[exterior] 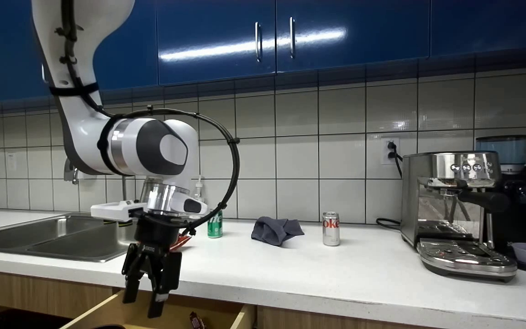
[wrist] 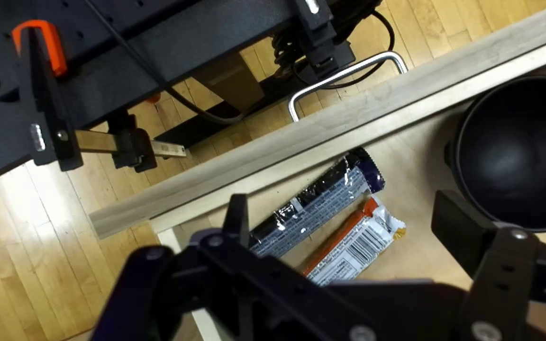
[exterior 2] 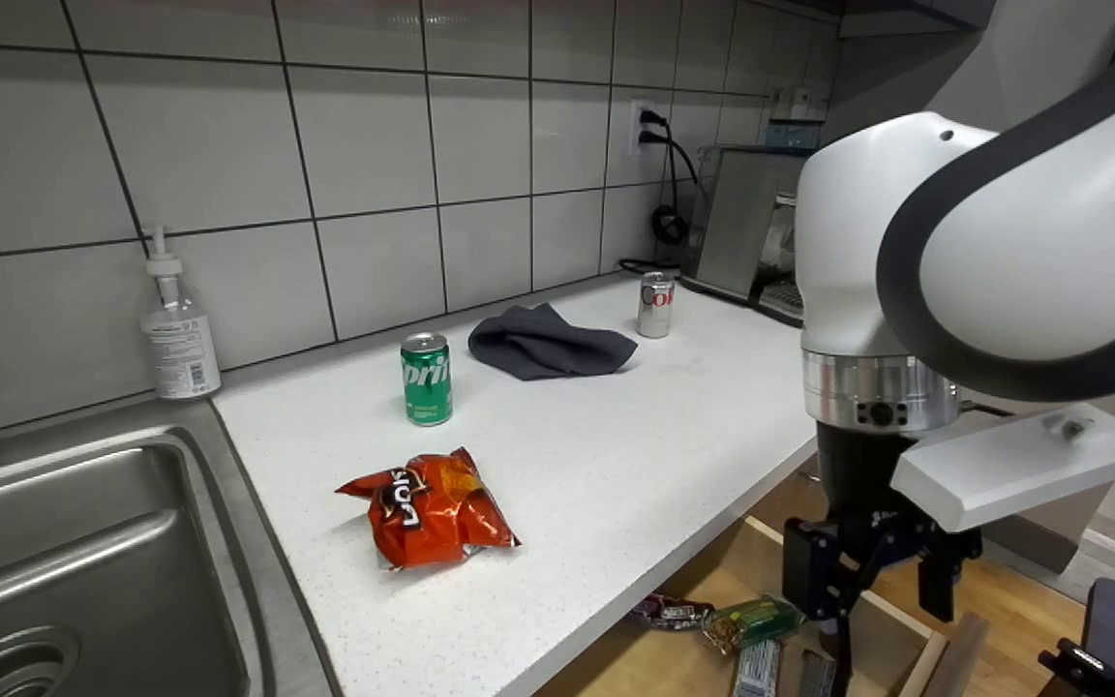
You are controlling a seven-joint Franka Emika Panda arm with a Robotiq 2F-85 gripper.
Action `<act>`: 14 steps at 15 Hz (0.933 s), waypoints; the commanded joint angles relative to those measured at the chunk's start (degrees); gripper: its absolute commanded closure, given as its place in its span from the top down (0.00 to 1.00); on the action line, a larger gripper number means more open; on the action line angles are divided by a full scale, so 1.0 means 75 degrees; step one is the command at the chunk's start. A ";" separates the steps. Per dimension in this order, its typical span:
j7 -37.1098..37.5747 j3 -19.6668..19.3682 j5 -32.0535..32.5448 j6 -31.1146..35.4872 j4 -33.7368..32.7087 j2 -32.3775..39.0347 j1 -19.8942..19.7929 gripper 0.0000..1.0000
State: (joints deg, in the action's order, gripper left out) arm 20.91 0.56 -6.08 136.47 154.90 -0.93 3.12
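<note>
while the claw point(wrist: 341, 213) is spread wide, empty, a dark bar point(wrist: 314, 204) and orange bar point(wrist: 354, 247) are seen below it in the drawer point(wrist: 349, 117), which could be struck by off-centre lowering.

From closely above, the wrist view sees the drawer point(wrist: 372, 112) — both exterior views face the same tiled wall point(exterior: 297, 157).

Glossy blue cabinets point(exterior: 359, 50), crossed by a white light reflection point(exterior: 217, 49), span an exterior view's top above a white-tiled wall point(exterior: 297, 157); honey-coloured wooden floorboards point(wrist: 40, 255) cover the wrist view's lower left.
</note>
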 commanded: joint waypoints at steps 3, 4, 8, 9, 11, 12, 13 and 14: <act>-0.0121 0.0175 0.0143 -0.0063 0.0734 -0.0606 -0.0022 1.00; -0.0127 0.0195 0.0145 -0.0065 0.0810 -0.0598 -0.0016 1.00; -0.0090 0.0262 0.0176 -0.0125 0.0593 -0.0219 0.0000 1.00; -0.0098 0.0275 0.0170 -0.0099 0.0588 -0.0173 0.0009 1.00; -0.0011 0.0307 0.0224 -0.0011 0.0586 -0.0026 0.0022 1.00; -0.0044 0.0323 0.0207 0.0000 0.0585 0.0010 0.0030 1.00; -0.0027 0.0336 0.0208 0.0039 0.0585 0.0057 0.0038 1.00; -0.0041 0.0338 0.0194 0.0048 0.0584 0.0099 0.0046 1.00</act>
State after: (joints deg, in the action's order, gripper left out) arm 20.81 2.50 -5.43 136.48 159.36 -0.94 3.29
